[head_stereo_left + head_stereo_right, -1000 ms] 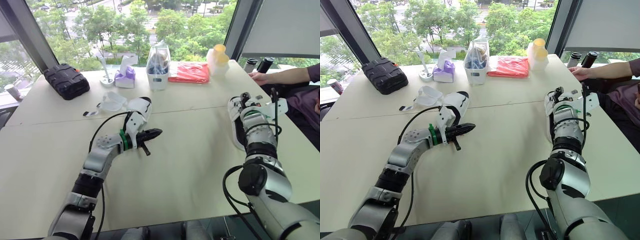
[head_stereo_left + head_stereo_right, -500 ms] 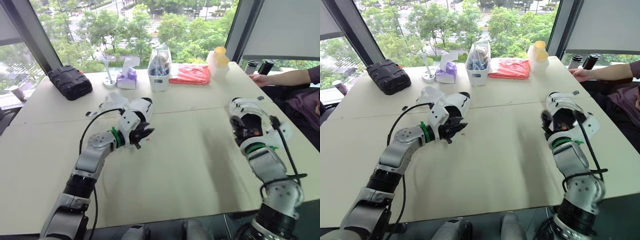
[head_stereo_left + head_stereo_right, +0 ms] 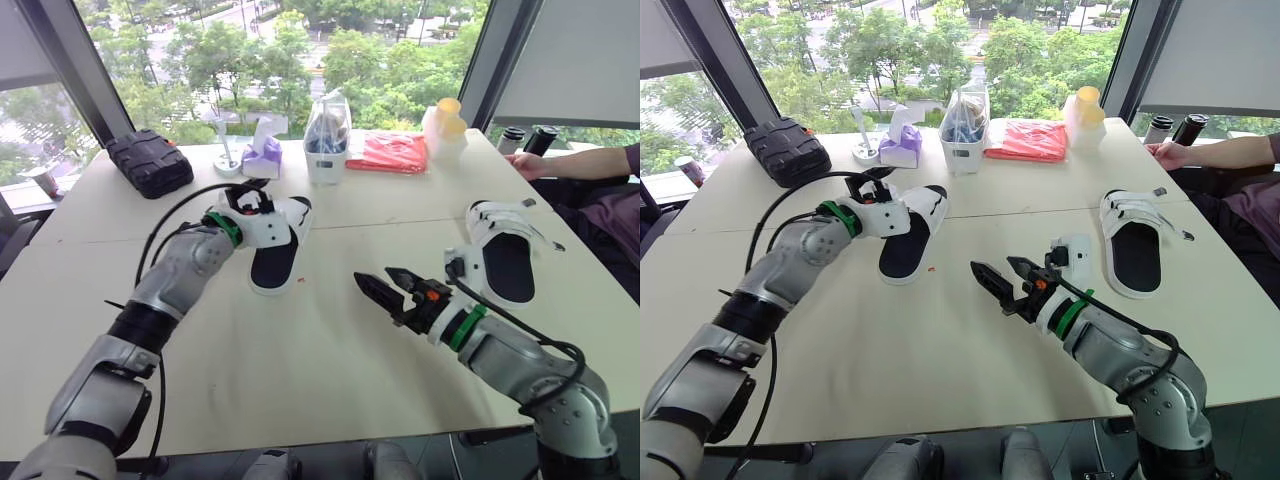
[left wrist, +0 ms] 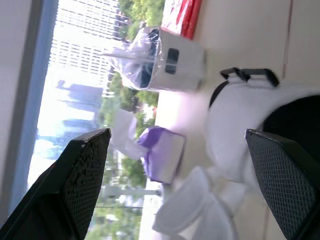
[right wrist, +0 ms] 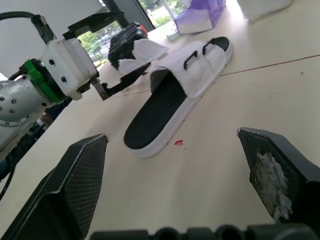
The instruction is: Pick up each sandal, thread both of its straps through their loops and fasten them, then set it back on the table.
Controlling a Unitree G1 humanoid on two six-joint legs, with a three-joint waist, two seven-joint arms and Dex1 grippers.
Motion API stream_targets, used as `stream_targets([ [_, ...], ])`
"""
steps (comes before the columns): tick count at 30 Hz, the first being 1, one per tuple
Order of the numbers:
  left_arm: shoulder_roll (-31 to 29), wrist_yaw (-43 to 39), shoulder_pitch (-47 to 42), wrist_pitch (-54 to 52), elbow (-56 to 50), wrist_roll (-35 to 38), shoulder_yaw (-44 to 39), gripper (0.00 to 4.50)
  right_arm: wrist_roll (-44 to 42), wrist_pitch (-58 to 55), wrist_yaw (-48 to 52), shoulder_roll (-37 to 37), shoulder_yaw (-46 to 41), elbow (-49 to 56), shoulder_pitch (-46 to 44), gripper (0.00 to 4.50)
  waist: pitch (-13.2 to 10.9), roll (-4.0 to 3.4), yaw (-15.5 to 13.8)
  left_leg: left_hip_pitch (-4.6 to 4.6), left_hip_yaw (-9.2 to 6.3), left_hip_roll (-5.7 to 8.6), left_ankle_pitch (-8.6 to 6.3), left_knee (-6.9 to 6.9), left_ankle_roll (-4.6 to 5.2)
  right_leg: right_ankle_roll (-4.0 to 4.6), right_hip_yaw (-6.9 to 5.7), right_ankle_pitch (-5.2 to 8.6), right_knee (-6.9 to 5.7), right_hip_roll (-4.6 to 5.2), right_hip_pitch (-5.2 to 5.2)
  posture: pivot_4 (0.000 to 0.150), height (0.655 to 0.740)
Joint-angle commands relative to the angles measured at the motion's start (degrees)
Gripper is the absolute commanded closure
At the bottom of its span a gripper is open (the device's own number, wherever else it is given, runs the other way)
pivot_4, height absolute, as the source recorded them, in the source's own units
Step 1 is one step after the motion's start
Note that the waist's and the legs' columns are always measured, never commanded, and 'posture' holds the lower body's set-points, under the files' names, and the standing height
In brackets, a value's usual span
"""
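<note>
A beige table (image 3: 940,380) stood by tall windows (image 3: 940,40). Just ahead of the left gripper (image 3: 868,182), fingers spread, lay a white sandal (image 3: 908,245) with a black footbed; the right gripper (image 3: 992,266), likewise spread, faced it.

Both arms have silver-grey shells with rounded joint housings, banded black at the joints.

On the left arm (image 3: 790,265), black cable loops stand off the forearm. There is a green ring at the wrist and a white boxy block behind the left gripper (image 3: 868,186), with small screw holes dotting the grey wrist housing.

The right arm (image 3: 1120,355) has the same green ring, a black cable along the forearm, and an orange-red spot at the base of the right gripper (image 3: 997,277).

The fingers (image 5: 82,165) are black and tapered with cross-hatched pads; one right pad is scuffed whitish.
</note>
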State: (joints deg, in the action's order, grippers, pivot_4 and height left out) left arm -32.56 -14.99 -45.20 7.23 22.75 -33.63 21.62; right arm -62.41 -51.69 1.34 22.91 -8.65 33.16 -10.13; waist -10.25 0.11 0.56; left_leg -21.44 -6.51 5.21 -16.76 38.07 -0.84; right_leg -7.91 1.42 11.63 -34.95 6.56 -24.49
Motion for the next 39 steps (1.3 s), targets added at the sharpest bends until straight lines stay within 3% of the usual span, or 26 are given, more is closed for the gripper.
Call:
stream_targets([
  [1,2.0,4.7,-2.0,0.2,6.5,-4.1,1.7,0.06,3.2,2.9,2.6,-0.7,0.9,-2.7,-1.9,0.0,0.0,0.02,0.1,-0.05,0.0,0.02,0.0,0.0,0.0,-0.01,0.0,0.0,0.0,0.0,-0.06,0.15,0.74],
  [12,5.6,8.9,-5.6,-2.7,14.2,-7.4,2.8,0.06,7.2,5.0,3.7,-3.9,2.1,-4.2,-2.0,0.0,0.0,0.06,0.1,-0.08,0.0,0.01,0.0,-0.01,0.0,-0.02,0.0,0.01,-0.03,0.02,-0.12,0.15,0.74],
  [19,12.4,20.3,-15.8,2.2,38.3,-10.1,6.9,0.06,11.0,7.0,3.6,-7.2,2.8,-5.0,-2.6,0.0,0.0,0.11,0.0,-0.08,0.03,0.07,-0.01,0.0,0.01,-0.04,-0.02,0.02,-0.03,0.05,-0.09,0.15,0.74],
  [23,15.6,23.7,-20.9,2.9,47.7,-10.1,7.9,1.3,12.4,8.2,3.5,-8.1,2.8,-5.2,-2.2,0.0,-0.1,0.13,0.1,-0.09,0.03,0.12,-0.01,0.0,0.01,-0.07,-0.02,0.03,-0.03,0.06,-0.1,0.15,0.74],
  [29,16.5,22.5,-23.7,2.9,52.4,-10.7,10.1,4.33,14.1,9.1,3.5,-9.9,3.9,-4.2,-0.9,0.0,-0.1,0.14,0.1,-0.08,0.05,0.12,-0.01,-0.01,0.01,-0.07,-0.02,0.04,-0.04,0.05,-0.11,0.15,0.74],
  [35,12.3,23.3,-24.3,11.5,50.3,-12.2,12.6,4.43,11.9,9.3,7.7,-7.1,1.4,-0.7,1.3,0.0,-0.1,0.16,0.3,-0.08,0.05,0.11,-0.01,-0.01,0.01,-0.07,-0.02,0.04,-0.07,0.05,-0.14,0.15,0.74],
  [39,4.9,26.3,-23.5,31.7,42.9,-15.0,16.3,4.43,5.9,5.4,18.0,5.1,-3.3,3.5,5.5,0.0,-0.2,0.4,0.2,-0.21,0.06,0.1,-0.02,-0.01,0.0,-0.07,-0.01,0.04,-0.03,0.07,-0.23,0.15,0.74],
])
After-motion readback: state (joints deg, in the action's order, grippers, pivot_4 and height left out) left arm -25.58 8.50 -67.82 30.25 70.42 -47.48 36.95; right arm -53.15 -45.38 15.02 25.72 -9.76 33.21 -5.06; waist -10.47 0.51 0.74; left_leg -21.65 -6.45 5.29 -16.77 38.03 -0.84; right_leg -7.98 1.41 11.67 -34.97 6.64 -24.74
